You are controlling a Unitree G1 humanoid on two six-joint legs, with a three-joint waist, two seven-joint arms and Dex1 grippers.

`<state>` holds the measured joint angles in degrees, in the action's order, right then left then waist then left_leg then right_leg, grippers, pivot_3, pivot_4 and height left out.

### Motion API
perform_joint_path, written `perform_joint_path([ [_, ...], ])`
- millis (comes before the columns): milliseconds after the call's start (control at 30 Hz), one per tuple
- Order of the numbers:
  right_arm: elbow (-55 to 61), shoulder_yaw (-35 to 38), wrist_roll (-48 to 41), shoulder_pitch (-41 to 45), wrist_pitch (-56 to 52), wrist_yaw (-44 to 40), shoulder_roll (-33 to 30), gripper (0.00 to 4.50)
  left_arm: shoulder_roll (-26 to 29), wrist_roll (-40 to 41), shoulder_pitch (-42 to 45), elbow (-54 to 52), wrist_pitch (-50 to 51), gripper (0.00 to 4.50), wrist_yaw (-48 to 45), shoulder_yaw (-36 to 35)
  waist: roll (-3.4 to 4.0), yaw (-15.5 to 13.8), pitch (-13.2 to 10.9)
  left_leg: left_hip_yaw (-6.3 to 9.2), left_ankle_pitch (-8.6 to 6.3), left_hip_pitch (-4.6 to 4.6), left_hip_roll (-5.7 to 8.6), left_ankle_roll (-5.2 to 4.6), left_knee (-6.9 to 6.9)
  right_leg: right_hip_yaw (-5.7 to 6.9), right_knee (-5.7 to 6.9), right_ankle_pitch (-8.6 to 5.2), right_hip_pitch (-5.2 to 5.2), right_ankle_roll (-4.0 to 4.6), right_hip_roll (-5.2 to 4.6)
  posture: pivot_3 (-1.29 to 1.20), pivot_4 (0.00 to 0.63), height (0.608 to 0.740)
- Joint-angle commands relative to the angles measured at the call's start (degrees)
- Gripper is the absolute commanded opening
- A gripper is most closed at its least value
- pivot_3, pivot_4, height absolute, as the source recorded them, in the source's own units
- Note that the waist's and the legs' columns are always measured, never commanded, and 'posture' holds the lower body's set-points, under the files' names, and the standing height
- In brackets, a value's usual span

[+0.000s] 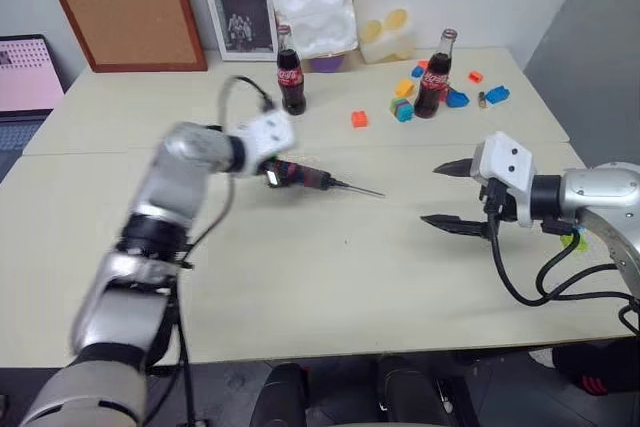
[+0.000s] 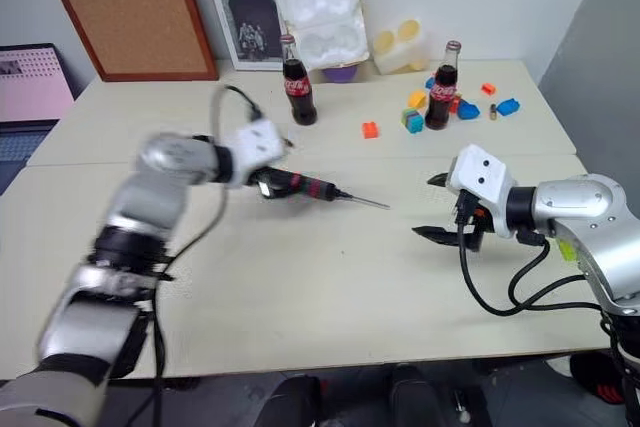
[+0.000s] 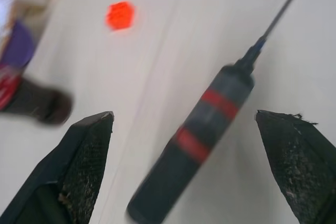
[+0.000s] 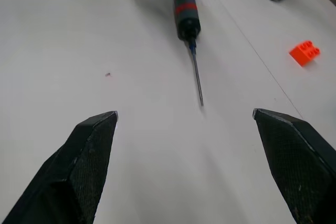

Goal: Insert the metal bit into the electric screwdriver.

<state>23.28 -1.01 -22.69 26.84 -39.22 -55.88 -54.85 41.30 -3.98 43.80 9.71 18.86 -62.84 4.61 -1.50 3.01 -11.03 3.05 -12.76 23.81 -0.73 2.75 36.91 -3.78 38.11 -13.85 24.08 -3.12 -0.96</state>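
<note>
One electric screwdriver [image 4: 184, 3] with one metal bit [image 4: 197, 80] fitted lies between two wide-spread end effectors.

My electric screwdriver [image 4: 184, 2] is black with two red bands; the metal bit [image 4: 197, 80] at its tip is thin grey. Beyond it, an orange brick [image 1: 359, 118] sits on the pale cream bench [image 1: 330, 277]. My pincer fingers [image 4: 79, 171] are black, cross-hatched inside.
</note>
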Motion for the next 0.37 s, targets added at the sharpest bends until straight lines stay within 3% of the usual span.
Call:
perform_joint_path([
  [33, 0.42, 3.14, -0.54, -0.38, 1.64, -0.44, -0.80, 4.33, 3.66, 7.06, -6.11, -10.47, 6.65, 4.49, -2.62, -5.87, -0.01, -0.09, 0.00, 0.01, 0.00, 0.00, 0.01, 0.00, 0.01, 0.01, -0.01, 0.00, -0.02, 0.00, -0.01, 0.00, 0.150, 0.740],
  [167, -0.83, 4.67, -1.79, -1.65, 2.17, -2.01, -1.37, 4.33, 8.85, 12.11, -20.01, -20.81, 13.69, 4.49, -2.49, -15.53, -0.03, -0.09, -0.02, -0.03, 0.00, 0.03, 0.02, 0.00, 0.08, -0.02, -0.09, -0.06, -0.04, -0.10, -0.05, 0.00, 0.150, 0.740],
  [367, -3.93, 5.26, -1.95, -1.31, 3.96, -2.94, -1.13, 4.33, 8.29, 16.39, -29.18, -25.69, 16.54, 4.49, 1.99, -20.89, -0.04, -0.69, -0.02, -0.04, 0.05, -0.06, 0.02, -0.05, 0.14, 0.01, -0.04, 0.00, -0.11, -0.01, -0.07, 0.00, 0.150, 0.740],
])
